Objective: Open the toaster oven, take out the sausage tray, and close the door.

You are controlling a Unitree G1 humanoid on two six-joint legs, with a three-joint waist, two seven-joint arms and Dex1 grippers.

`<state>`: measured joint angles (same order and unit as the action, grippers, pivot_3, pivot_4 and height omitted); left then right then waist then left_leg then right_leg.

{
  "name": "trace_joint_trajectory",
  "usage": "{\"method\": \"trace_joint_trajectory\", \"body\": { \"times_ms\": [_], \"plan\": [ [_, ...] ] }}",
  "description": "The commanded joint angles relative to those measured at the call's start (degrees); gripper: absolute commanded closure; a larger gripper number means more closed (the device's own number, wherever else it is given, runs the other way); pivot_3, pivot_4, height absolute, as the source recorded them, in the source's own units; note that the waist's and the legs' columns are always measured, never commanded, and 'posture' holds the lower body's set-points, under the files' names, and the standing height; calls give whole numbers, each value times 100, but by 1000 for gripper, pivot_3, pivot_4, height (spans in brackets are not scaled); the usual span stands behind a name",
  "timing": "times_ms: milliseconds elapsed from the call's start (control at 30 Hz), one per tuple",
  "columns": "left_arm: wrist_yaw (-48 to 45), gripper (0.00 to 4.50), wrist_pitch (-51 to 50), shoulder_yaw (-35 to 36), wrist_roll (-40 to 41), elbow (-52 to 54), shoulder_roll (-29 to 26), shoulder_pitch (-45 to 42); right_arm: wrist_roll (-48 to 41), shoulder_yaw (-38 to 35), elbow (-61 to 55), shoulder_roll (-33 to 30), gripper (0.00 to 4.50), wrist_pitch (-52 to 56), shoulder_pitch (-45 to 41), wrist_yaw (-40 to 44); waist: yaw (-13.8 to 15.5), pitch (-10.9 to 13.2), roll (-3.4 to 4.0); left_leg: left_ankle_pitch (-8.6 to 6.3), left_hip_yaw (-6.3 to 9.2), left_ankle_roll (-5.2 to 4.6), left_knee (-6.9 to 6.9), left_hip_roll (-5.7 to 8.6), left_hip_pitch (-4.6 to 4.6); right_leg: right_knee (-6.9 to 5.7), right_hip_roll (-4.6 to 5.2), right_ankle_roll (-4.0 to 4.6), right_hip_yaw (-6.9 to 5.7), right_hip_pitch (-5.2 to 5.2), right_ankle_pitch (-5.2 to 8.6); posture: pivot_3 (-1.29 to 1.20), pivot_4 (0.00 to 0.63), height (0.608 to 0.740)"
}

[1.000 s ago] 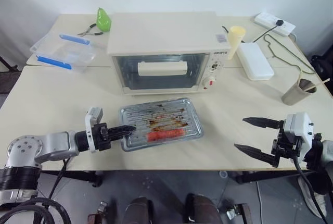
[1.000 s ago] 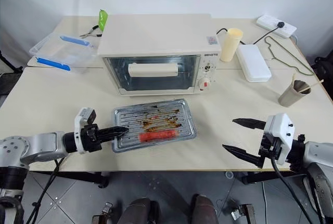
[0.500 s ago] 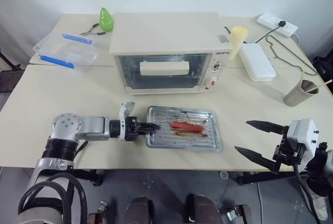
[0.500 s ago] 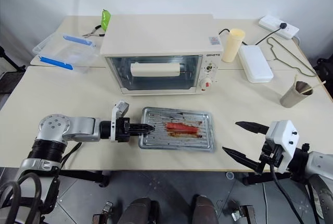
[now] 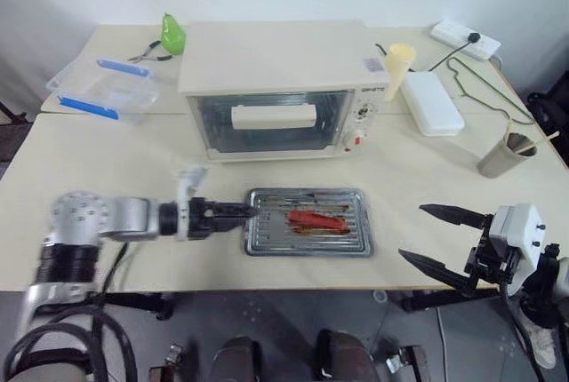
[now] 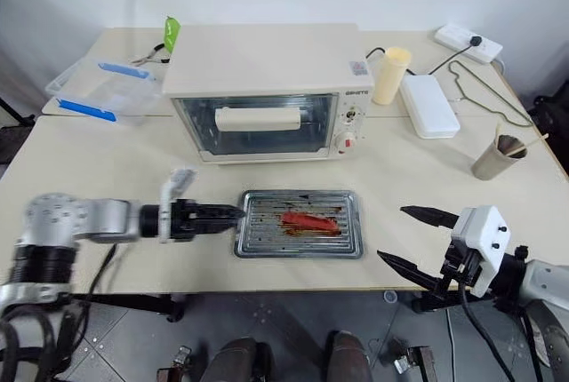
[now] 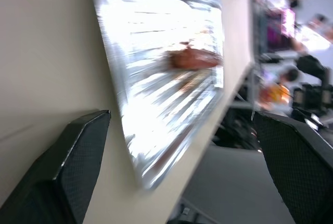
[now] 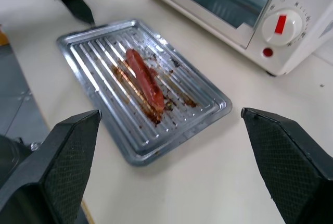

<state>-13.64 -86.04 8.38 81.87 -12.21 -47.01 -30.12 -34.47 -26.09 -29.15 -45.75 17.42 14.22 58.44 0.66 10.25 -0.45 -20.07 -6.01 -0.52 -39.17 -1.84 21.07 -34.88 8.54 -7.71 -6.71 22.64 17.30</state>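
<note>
Left gripper (image 5: pixel 250 210) spread, freed from my sausage tray (image 5: pixel 308 222) on the table; oven door (image 5: pixel 271 121) shut, job looks finished.

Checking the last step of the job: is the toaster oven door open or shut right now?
Shut. The door stands upright, flush with the toaster oven front, while the sausage tray lies out on the table.

Toaster oven (image 5: pixel 280 89), cream-white, boxy, upper centre of frame; knobs and red button on its right panel. Glass door (image 5: pixel 271 121) shut, cream bar handle horizontal. Sausage tray (image 5: pixel 308 234), silver, ribbed, flat just below the oven at lower centre; red sausage right of middle, brown streaks.
</note>
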Motion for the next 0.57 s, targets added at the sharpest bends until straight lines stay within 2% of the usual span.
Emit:
{"method": "trace_joint_trajectory", "body": {
  "times_ms": [33, 100, 233, 333, 433, 567],
  "plan": [
    [-2581, 15, 2386, 162, -1728, 840, -870, 968, -32, 33, 296, -305, 0, -152, -333, 395, 1, 0, 1, 0, -1, 0, -1, 2, 0, 2, 1, 0, 4, -1, 0, 0, 150, 740],
    [-3692, 15, 4039, 480, -2628, 977, -1094, 1548, -51, 98, 515, -434, 0, -194, -604, 597, -21, 2, 3, -2, -24, 1, 2, 3, 2, 15, 2, 4, 9, 8, 2, 0, 150, 740],
    [-4661, 15, 6986, 940, -4340, 943, -1183, 2578, -98, 335, 827, -582, 0, -220, -1172, 876, -30, 2, 4, -5, -70, 4, 6, -6, 11, 27, 1, 9, 2, 15, 4, 0, 150, 740],
    [-5514, 15, 7765, 1028, -4860, 870, -1419, 3181, -105, 550, 901, -592, 0, -153, -1475, 990, -17, 2, 4, -12, -74, 3, 9, -10, 14, 29, 2, 8, 0, 20, 4, 0, 150, 740],
    [-5949, 15, 8934, 1036, -5322, 624, -1267, 3230, -21, 669, 979, -563, 0, -193, -1640, 1000, 21, 3, 5, -20, -87, -5, 8, -10, 16, 20, 6, 7, -2, 30, 4, 0, 150, 740],
    [-5580, 15, 8817, 1030, -5470, 466, -1009, 2942, -38, 739, 844, -585, 0, -252, -1537, 1186, 81, 3, 5, -21, -89, -12, 0, -10, 17, 11, 9, 4, -3, 31, 2, 0, 150, 740]
  ]
}}
